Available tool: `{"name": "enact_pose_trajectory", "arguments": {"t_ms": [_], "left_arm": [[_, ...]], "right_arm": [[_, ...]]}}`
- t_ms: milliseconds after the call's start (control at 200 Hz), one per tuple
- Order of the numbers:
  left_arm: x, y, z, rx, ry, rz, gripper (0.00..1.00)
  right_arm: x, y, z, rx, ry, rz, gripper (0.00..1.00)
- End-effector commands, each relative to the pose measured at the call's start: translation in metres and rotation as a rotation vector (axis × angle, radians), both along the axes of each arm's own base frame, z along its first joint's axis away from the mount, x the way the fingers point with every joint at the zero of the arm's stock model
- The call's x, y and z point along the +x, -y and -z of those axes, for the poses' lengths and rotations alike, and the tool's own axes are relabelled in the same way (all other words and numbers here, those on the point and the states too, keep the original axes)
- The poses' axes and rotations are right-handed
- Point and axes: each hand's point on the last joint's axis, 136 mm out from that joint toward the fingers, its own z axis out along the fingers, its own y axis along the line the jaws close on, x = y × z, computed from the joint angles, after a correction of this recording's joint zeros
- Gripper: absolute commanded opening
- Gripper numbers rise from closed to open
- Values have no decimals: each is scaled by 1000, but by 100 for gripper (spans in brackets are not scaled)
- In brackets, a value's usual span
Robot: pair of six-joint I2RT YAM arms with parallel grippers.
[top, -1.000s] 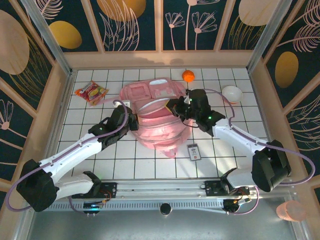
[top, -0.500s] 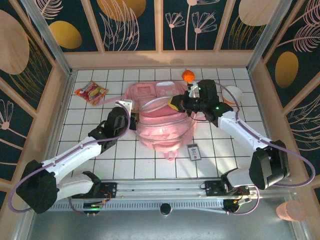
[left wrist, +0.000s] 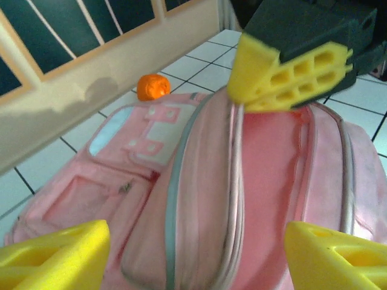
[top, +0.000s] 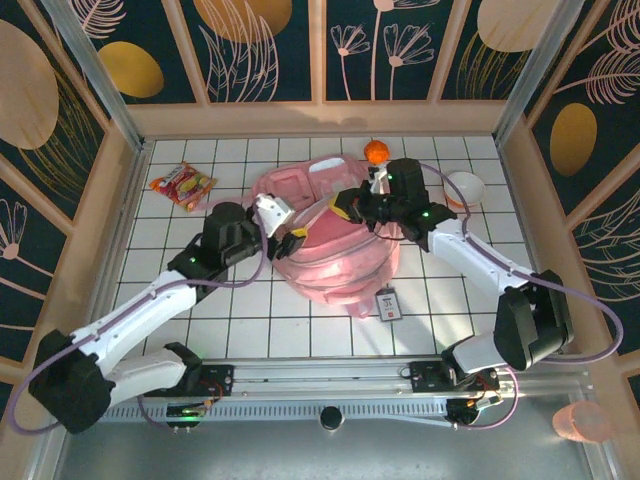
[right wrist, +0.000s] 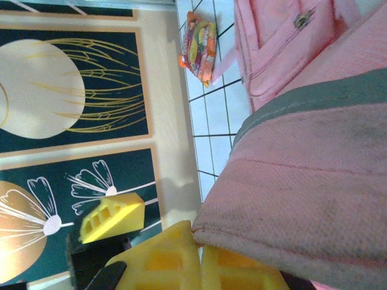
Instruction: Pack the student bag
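Student bag (top: 340, 268) held by its opening at the middle of the worktop (top: 480, 315).
The pink bag was laid on the tiled worktop between the two arms. The right fingers (left wrist: 290, 75) were clenched on the pale trim at its open mouth. The left fingers (left wrist: 54, 254) were spread wide just above the bag, with nothing grasped. An orange ball (top: 377, 152) was seen just beside the bag's far edge, and a snack packet (top: 183, 186) well apart on the left.

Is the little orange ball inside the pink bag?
No, the orange ball lies on the tiled table just beyond the pink bag, outside it.
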Motion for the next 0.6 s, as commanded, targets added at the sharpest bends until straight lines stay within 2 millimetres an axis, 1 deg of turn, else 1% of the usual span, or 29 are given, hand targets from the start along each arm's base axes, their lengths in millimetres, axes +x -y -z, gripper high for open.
{"name": "enact_pose_trajectory", "arguments": {"t_ms": [0,55,70,125,155,170,205,235,265,310,355,370,375,415,490,565,591], "left_arm": [[11,13,0,77,83,32,73],[18,19,5,75,79,28,72],[19,20,6,75,77,29,71],[23,25,12,79,66,26,68],[27,25,14,85,66,13,66],[29,25,14,84,68,0,63],[35,22,14,79,71,-40,51],[41,17,11,69,77,-83,38],[45,13,7,57,85,-123,25],[49,4,1,40,95,-185,12],[52,-4,-6,32,102,-233,4],[52,-6,-7,35,100,-246,2],[52,-7,-7,35,100,-249,1],[53,-11,-10,42,91,-273,0],[54,-18,-11,61,51,-311,0],[54,-22,-14,55,14,-343,0],[54,-24,-15,48,8,-353,0]], "right_arm": [[6,-22,-45,92,131,-35,0],[8,-23,-46,94,134,-35,0],[3,-30,-45,94,133,-53,0],[1,-32,-48,94,137,-63,0],[1,-33,-48,92,139,-66,0],[0,-33,-49,90,141,-68,0],[0,-31,-50,78,145,-67,0],[-1,-28,-47,54,141,-67,6],[0,-23,-46,25,142,-60,15],[-3,-15,-43,-38,148,-53,32],[-7,-2,-33,-138,143,-28,51],[0,12,-30,-177,142,7,57],[0,14,-31,-183,148,11,58],[-2,36,-18,-300,128,53,65],[-13,73,3,-483,93,101,67],[-33,109,33,-653,10,128,68],[-40,118,42,-698,-14,127,68]]}}
